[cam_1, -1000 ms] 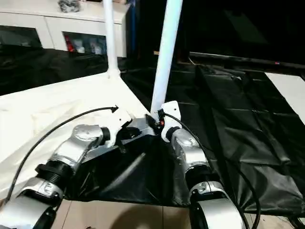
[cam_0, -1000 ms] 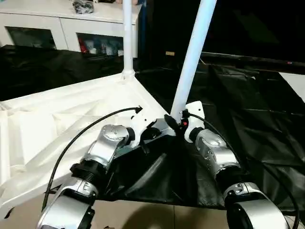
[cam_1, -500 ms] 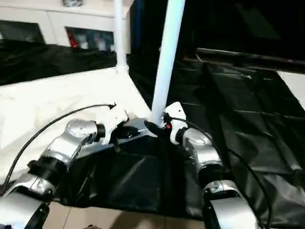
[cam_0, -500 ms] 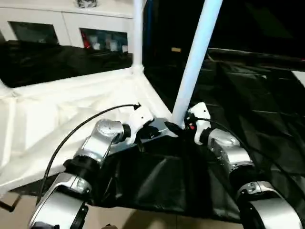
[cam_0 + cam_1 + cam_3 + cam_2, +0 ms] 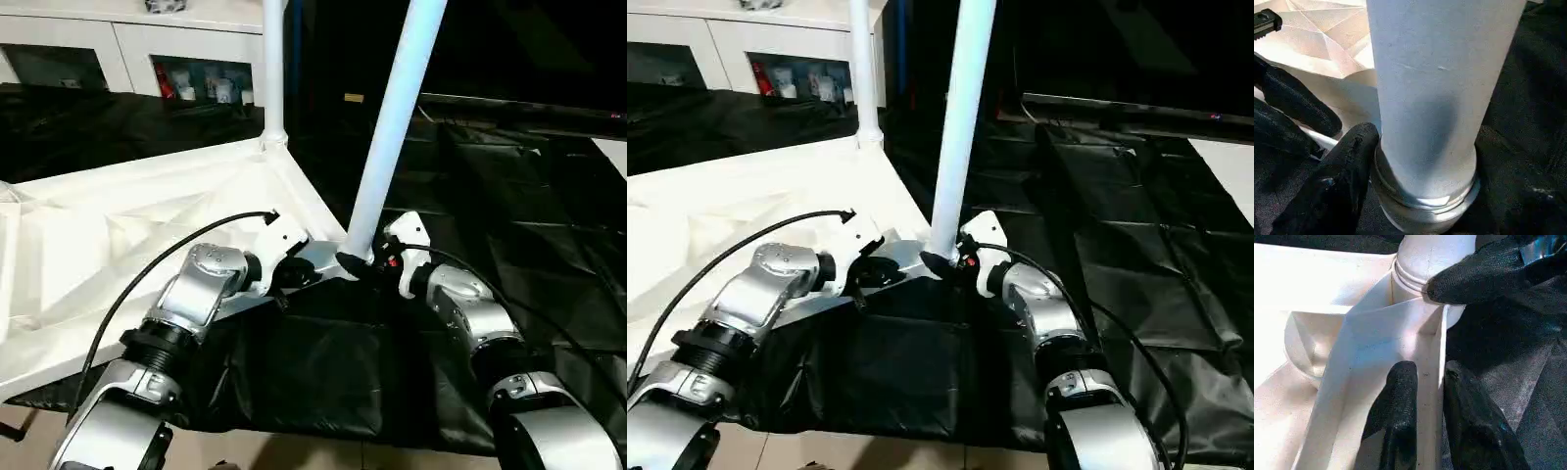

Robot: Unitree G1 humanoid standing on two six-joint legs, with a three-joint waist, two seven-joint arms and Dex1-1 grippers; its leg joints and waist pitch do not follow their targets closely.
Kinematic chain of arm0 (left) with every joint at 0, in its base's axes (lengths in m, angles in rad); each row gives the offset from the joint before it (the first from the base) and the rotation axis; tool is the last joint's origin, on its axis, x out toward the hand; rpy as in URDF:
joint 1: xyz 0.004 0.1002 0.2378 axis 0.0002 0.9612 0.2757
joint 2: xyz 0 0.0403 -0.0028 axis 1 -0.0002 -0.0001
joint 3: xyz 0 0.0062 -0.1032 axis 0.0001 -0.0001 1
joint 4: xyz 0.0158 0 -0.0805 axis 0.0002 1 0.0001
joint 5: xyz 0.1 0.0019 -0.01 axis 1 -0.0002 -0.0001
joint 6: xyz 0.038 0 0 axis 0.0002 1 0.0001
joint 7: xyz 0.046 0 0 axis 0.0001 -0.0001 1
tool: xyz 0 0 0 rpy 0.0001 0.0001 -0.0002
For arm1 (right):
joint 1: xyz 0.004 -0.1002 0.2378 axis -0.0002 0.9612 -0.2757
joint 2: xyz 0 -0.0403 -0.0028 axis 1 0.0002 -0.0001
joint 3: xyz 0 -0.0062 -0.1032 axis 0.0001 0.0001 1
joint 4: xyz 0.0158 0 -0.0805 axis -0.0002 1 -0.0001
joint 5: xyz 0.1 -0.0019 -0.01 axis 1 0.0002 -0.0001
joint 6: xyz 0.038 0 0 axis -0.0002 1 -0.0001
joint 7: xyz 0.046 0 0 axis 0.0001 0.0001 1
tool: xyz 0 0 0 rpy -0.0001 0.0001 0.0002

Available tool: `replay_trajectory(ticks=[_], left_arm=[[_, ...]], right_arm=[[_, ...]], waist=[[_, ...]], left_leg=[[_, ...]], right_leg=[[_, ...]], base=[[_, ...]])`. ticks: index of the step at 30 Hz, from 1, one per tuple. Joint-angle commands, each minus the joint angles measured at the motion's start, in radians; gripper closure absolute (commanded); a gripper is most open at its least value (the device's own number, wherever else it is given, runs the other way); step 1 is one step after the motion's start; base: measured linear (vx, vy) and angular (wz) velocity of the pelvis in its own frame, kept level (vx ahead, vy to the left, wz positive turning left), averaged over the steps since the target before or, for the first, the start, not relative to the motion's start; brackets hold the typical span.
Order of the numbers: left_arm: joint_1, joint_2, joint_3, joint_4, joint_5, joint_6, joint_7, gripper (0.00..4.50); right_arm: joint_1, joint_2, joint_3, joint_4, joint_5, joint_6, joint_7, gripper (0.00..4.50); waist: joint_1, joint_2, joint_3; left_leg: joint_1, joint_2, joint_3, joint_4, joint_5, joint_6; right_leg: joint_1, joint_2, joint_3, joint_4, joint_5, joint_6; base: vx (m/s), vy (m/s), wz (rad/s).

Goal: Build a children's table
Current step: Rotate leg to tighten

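Observation:
The children's table lies upside down on a black sheet, its white top (image 5: 118,245) showing the ribbed underside. One white leg (image 5: 273,69) stands in the far corner socket. A second leg (image 5: 392,127) rises, leaning slightly right, from the near corner socket (image 5: 1425,264). My right gripper (image 5: 364,262) is partly open around this leg's base, and one of its fingers (image 5: 1337,181) presses on the collar. In the left wrist view my left gripper (image 5: 1432,382) straddles the top's thin rim just short of that socket. Its fingers (image 5: 1398,396) stand slightly apart, with a gap on one side.
A white cabinet (image 5: 118,49) with glass doors stands behind the table top. The black sheet (image 5: 509,196) spreads to the right and toward me, ending at a strip of floor (image 5: 294,455). A black cable (image 5: 167,264) arcs over my left forearm.
The head camera has shifted and tilted. Both grippers stay at the near corner, and the leg there stands at the same lean.

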Motion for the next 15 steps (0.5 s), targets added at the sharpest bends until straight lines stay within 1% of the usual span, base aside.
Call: replay_trajectory(ticks=[1,3,4,6,8,9,10,11,12,14,15], left_arm=[[0.02,0.018,-0.008,0.004,0.01,0.02,0.012,3.53],[0.02,0.015,-0.009,0.007,0.01,0.02,0.013,3.81],[0.02,0.013,-0.012,0.008,0.009,0.021,0.013,3.81],[0.017,0.014,-0.028,0.014,0.008,0.02,-0.009,4.01],[0.008,0.015,-0.044,0.035,0.002,0.002,-0.048,4.23],[0.006,0.015,-0.046,0.041,0.001,-0.007,-0.056,4.3],[0.003,0.016,-0.051,0.056,-0.005,-0.048,-0.081,4.37],[0.003,0.016,-0.051,0.056,-0.005,-0.05,-0.082,4.44],[0.008,0.015,-0.051,0.069,-0.027,-0.116,-0.135,4.44],[0.01,0.016,-0.052,0.072,-0.033,-0.135,-0.151,4.44],[0.01,0.017,-0.053,0.073,-0.034,-0.14,-0.156,4.44]], right_arm=[[0.004,0.005,0.013,0.017,-0.004,-0.009,0.024,1.18],[0.004,0.005,0.013,0.015,-0.003,-0.011,0.026,1.18],[0.004,0.004,0.012,0.014,-0.003,-0.012,0.027,1.18],[0.002,-0.001,0.013,0.01,0.0,-0.018,0.043,1.18],[-0.001,-0.021,0.026,0.005,-0.001,-0.032,0.095,1.18],[-0.002,-0.026,0.029,0.004,-0.001,-0.034,0.107,1.18],[-0.005,-0.039,0.036,-0.001,-0.001,-0.039,0.141,1.18],[-0.005,-0.04,0.036,-0.001,-0.001,-0.04,0.142,1.18],[-0.011,-0.057,0.042,-0.006,0.003,-0.044,0.189,1.18],[-0.013,-0.063,0.044,-0.008,0.004,-0.046,0.207,1.18],[-0.014,-0.065,0.045,-0.009,0.004,-0.047,0.212,1.18]], waist=[[0.003,0.003,-0.058],[0.003,0.003,-0.058],[0.003,0.003,-0.059],[0.003,0.005,-0.058],[0.004,0.003,-0.059],[0.004,0.004,-0.059],[0.005,0.004,-0.06],[0.007,0.004,-0.06],[0.007,0.003,-0.06],[0.008,0.001,-0.061],[0.009,0.002,-0.061]], left_leg=[[0.001,-0.004,0.015,-0.059,-0.209,0.044],[0.0,-0.004,0.015,-0.058,-0.202,0.046],[0.0,-0.005,0.016,-0.057,-0.197,0.047],[0.001,-0.005,0.016,-0.057,-0.198,0.049],[0.001,-0.006,0.016,-0.056,-0.199,0.052],[0.001,-0.006,0.016,-0.055,-0.199,0.054],[0.001,-0.006,0.017,-0.054,-0.194,0.058],[0.0,-0.006,0.017,-0.054,-0.193,0.063],[-0.001,-0.007,0.016,-0.053,-0.191,0.067],[-0.001,-0.006,0.017,-0.052,-0.184,0.072],[-0.001,-0.006,0.017,-0.052,-0.184,0.073]], right_leg=[[0.054,-0.032,0.023,-0.05,-0.15,-0.239],[0.054,-0.031,0.022,-0.048,-0.141,-0.241],[0.054,-0.03,0.022,-0.048,-0.13,-0.244],[0.054,-0.03,0.022,-0.048,-0.126,-0.248],[0.055,-0.03,0.022,-0.047,-0.124,-0.249],[0.055,-0.03,0.022,-0.047,-0.124,-0.249],[0.056,-0.03,0.022,-0.046,-0.114,-0.252],[0.056,-0.029,0.022,-0.046,-0.109,-0.254],[0.057,-0.029,0.022,-0.046,-0.104,-0.257],[0.058,-0.029,0.023,-0.043,-0.093,-0.26],[0.058,-0.03,0.022,-0.044,-0.095,-0.261]], base=[[0.0,0.0,0.0],[0.0,0.0,0.0],[0.0,0.0,0.0],[0.0,0.0,0.0],[0.0,0.0,0.0],[0.0,0.0,0.0],[0.0,0.0,0.0],[0.0,0.0,0.0],[0.0,0.0,0.0],[0.0,0.0,0.0],[0.0,0.0,0.0]])
